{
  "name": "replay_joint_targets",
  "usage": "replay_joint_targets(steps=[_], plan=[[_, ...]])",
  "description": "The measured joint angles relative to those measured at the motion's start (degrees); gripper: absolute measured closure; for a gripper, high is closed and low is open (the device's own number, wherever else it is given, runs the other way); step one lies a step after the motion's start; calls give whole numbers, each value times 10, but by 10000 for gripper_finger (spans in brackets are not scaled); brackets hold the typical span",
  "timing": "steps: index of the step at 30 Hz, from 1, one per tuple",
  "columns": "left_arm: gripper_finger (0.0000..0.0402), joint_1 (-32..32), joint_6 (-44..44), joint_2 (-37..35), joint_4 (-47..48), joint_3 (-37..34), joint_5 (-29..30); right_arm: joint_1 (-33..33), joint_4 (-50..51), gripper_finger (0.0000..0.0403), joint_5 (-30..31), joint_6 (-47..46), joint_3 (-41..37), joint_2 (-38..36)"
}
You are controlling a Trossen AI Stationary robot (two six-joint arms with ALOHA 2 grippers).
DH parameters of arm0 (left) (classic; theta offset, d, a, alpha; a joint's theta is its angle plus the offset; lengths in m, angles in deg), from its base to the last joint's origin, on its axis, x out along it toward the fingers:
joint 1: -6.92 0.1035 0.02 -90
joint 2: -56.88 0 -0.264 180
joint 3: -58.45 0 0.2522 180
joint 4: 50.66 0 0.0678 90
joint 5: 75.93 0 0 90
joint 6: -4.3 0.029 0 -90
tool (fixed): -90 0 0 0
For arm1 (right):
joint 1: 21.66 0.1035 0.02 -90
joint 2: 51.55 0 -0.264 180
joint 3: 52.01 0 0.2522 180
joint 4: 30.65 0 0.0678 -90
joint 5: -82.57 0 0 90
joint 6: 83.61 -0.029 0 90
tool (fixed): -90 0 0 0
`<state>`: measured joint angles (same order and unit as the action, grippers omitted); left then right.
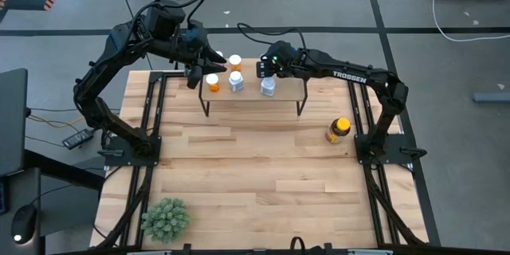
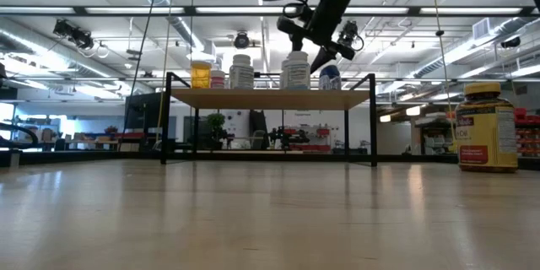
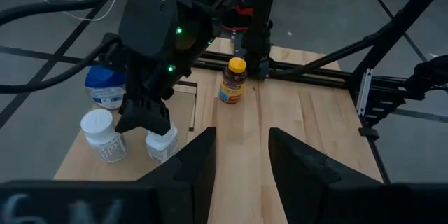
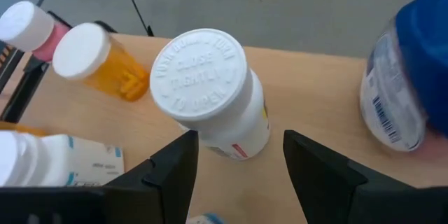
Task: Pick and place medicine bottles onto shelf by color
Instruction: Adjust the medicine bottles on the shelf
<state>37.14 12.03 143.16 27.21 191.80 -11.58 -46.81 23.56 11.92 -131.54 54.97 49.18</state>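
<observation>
I have the right gripper spread open over a white bottle on the shelf near the table's far edge. It's probably light and slick; I'd grip below the cap. Left gripper is open.

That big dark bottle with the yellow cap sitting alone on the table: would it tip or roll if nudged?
The amber bottle stands upright and looks squat, so it probably resists tipping. If knocked over, its round body would likely roll. Being the largest bottle here, it may be the heaviest.
</observation>
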Motion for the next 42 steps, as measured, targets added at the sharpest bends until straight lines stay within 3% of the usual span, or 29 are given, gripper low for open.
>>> replay_joint_targets(steps=[8,20,26,35,42], plan=[[264,0,-11,0,0,0,0,-13,-20,186,10,14,0,0],[265,0,-12,0,1,0,0,-7,0,186,-81,43,36,0],[272,0,-12,0,2,0,0,0,79,186,-83,57,118,-1],[274,0,-12,0,14,0,0,41,342,186,-49,56,167,0],[274,0,-11,0,13,0,0,64,335,186,-44,14,145,0]])
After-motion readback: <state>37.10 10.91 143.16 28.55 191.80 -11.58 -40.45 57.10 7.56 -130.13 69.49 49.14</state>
